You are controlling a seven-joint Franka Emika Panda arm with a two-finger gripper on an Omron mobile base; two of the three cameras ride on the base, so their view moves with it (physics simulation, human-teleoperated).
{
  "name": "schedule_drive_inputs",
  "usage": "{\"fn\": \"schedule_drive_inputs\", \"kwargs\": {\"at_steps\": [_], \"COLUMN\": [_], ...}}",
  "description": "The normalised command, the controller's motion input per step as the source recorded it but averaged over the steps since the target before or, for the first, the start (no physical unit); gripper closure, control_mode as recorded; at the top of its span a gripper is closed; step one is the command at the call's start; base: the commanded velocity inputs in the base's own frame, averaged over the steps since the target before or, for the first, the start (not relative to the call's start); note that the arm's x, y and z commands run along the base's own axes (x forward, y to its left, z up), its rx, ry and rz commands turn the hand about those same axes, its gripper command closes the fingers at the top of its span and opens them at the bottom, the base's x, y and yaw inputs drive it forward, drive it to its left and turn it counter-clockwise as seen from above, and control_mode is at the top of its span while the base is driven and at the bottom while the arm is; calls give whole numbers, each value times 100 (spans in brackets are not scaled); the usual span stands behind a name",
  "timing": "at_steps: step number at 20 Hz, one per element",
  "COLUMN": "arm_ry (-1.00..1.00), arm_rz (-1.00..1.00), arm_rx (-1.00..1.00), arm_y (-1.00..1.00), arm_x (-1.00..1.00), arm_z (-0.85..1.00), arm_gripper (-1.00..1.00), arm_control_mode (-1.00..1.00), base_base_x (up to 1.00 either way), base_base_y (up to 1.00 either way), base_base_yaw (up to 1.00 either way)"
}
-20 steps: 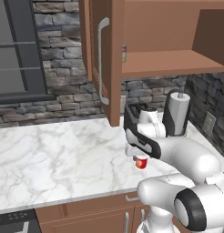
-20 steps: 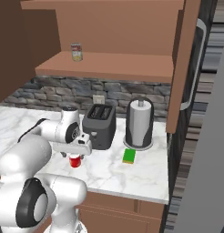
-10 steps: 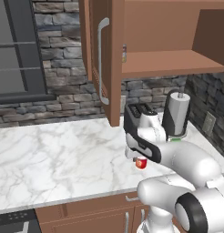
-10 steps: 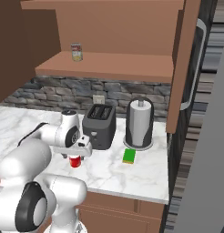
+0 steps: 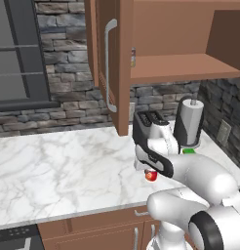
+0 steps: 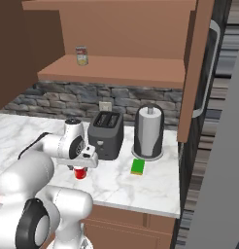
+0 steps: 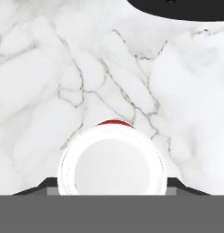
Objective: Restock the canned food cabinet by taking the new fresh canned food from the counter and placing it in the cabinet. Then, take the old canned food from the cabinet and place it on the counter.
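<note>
Lighting is flat and even across all three views, typical render look, no obvious lamp anywhere. The marble counter (image 5: 63, 171) comes out bright, almost washed out in the hand view, where the grey veins stay readable but the pale lid of the red can (image 7: 113, 168) nearly blends into the stone behind it. Shadows are soft: a faint one under the wall cabinet (image 6: 116, 73) darkens the stone backsplash (image 6: 58, 95), and the cabinet's interior sits a shade dimmer than its door. No glare apart from a mild sheen on the curved door handle (image 5: 108, 63). Everything is slightly soft and low-res, edges jaggy, with no lens distortion at the borders.
</note>
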Motion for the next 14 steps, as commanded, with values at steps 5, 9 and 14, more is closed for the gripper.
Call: {"fn": "schedule_drive_inputs", "kwargs": {"at_steps": [5,9,14], "arm_ry": [-29,-51,-48], "arm_rz": [0,0,0], "arm_rx": [0,0,0], "arm_y": [-4,-21,-42], "arm_x": [-42,-47,-20], "arm_z": [63,100,100], "arm_gripper": [100,100,100], "arm_control_mode": [-100,-100,-100], "base_base_x": [0,0,0], "base_base_y": [0,0,0], "base_base_yaw": [0,0,0]}}
